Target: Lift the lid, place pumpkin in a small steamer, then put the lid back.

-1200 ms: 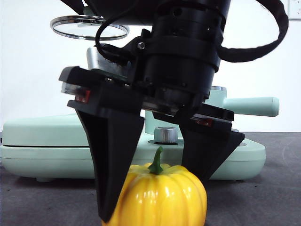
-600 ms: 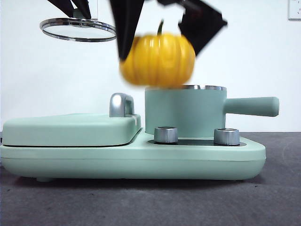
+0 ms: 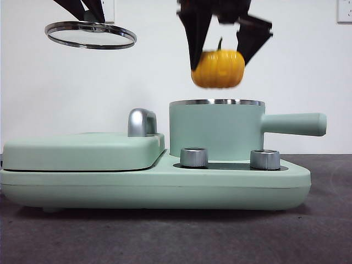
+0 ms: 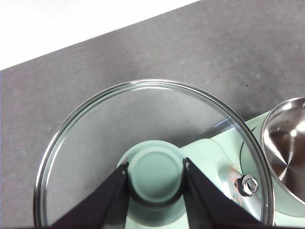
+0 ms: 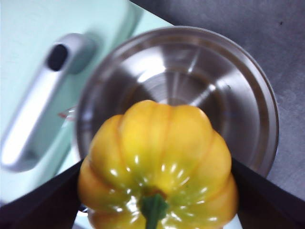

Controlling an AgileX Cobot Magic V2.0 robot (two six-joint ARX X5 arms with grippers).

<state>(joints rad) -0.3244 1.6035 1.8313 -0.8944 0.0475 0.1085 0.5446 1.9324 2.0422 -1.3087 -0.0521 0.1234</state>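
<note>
The right gripper (image 3: 219,55) is clamped on the pumpkin (image 3: 218,69), one black jaw on each flank, the green stem pointing up between them. In the front view the pumpkin hangs in the air at 12 o'clock from the steamer (image 3: 215,131), clear of its steel rim and not touching it. The right wrist view shows the pumpkin (image 5: 159,164) filling the space between the jaws, with the steamer's (image 5: 248,86) bare steel bowl open straight beyond it.

The left gripper (image 4: 156,174) is clenched on the mint-green knob (image 4: 156,172) of the lid (image 4: 95,129), a jaw pressed to each side. In the front view the lid (image 3: 91,34) is held level in the air at about 10 o'clock from the steamer, well apart from it, above the flat griddle cover (image 3: 82,151) and its chrome handle (image 3: 141,122).

The steamer sits on the right half of the mint-green base (image 3: 154,187), its long handle (image 3: 294,124) pointing to 3 o'clock. Two steel dials (image 3: 194,157) stand on the base in front of it. The base rests on the dark grey worktop (image 3: 165,236).
</note>
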